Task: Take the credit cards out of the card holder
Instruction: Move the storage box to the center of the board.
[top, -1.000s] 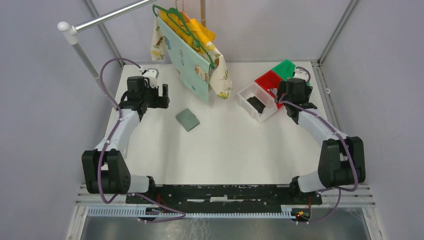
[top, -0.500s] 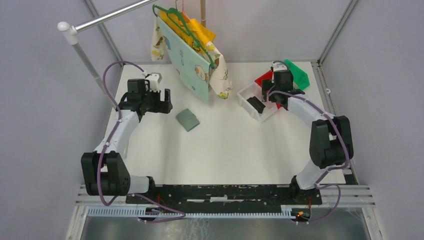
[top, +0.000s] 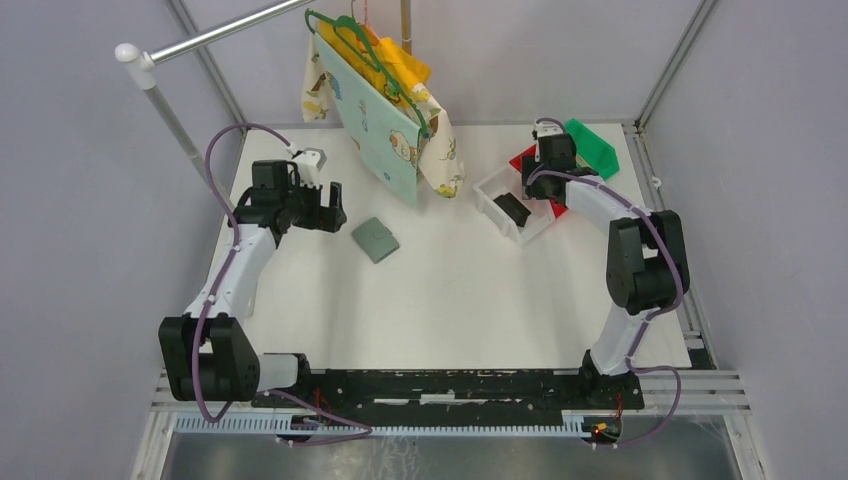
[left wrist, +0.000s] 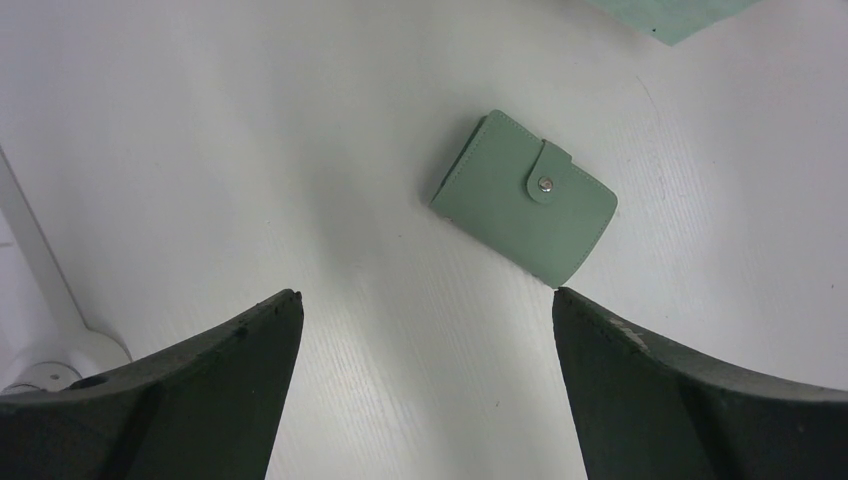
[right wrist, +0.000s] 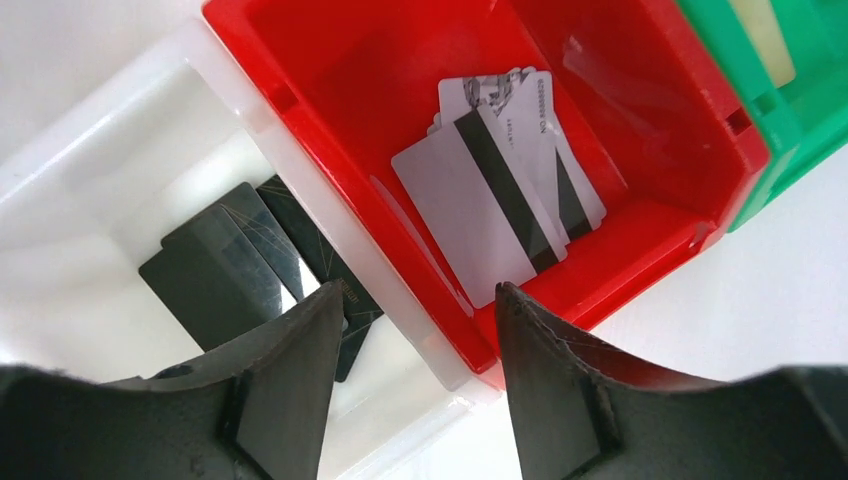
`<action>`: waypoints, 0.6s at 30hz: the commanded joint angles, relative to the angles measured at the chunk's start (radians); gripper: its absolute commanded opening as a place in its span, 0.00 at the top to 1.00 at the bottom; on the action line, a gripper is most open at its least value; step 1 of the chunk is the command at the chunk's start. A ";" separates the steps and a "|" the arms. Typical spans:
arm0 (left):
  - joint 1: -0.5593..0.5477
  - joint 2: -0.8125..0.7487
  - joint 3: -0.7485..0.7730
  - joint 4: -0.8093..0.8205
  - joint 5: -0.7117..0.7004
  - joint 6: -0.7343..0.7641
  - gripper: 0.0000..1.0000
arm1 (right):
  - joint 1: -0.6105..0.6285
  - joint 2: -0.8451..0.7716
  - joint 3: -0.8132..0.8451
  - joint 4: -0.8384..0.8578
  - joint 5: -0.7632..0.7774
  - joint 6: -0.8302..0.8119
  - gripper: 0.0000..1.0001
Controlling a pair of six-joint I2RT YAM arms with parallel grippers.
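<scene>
The card holder (top: 375, 239) is a grey-green wallet lying flat on the white table, folded with its snap tab fastened, so its inside is hidden. In the left wrist view the card holder (left wrist: 524, 196) lies just beyond my left gripper (left wrist: 425, 294), whose jaws stand wide apart over bare table. My left gripper (top: 322, 205) is a short way left of it. My right gripper (right wrist: 420, 290) hovers over the bins with its jaws apart and nothing between them. Pale grey-white credit cards (right wrist: 500, 190) with dark stripes lie in the red bin (right wrist: 330, 60).
A white bin (right wrist: 100, 160) beside the red one holds dark cards (right wrist: 240, 265). A green bin (right wrist: 800, 110) with a tan card (right wrist: 760, 35) sits on the other side. Cloth bags (top: 385, 100) hang from a rail at the back, near the holder.
My right arm has swung left and back over the bins, and its jaws have narrowed. The left gripper has edged slightly towards the card holder, which has not moved.
</scene>
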 commanded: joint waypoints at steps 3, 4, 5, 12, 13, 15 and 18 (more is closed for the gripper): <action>0.004 -0.041 0.028 -0.006 0.050 0.037 0.00 | 0.025 0.002 -0.009 0.028 0.000 -0.006 0.42; 0.004 -0.040 0.029 -0.005 0.051 0.035 0.00 | 0.030 -0.006 -0.025 0.037 -0.003 -0.002 0.44; 0.004 -0.039 0.029 -0.007 0.051 0.033 0.00 | 0.038 -0.017 -0.040 0.048 -0.002 0.000 0.46; 0.004 -0.062 0.014 -0.003 0.047 0.043 0.00 | 0.166 -0.096 -0.164 0.079 0.215 0.026 0.62; 0.004 -0.066 0.010 -0.002 0.048 0.049 0.00 | 0.173 -0.110 -0.183 0.080 0.231 0.051 0.63; 0.004 -0.071 0.005 0.002 0.048 0.054 0.00 | 0.194 -0.147 -0.240 0.108 0.263 0.081 0.65; 0.004 -0.073 0.003 -0.003 0.058 0.058 0.00 | 0.211 -0.188 -0.302 0.133 0.265 0.103 0.66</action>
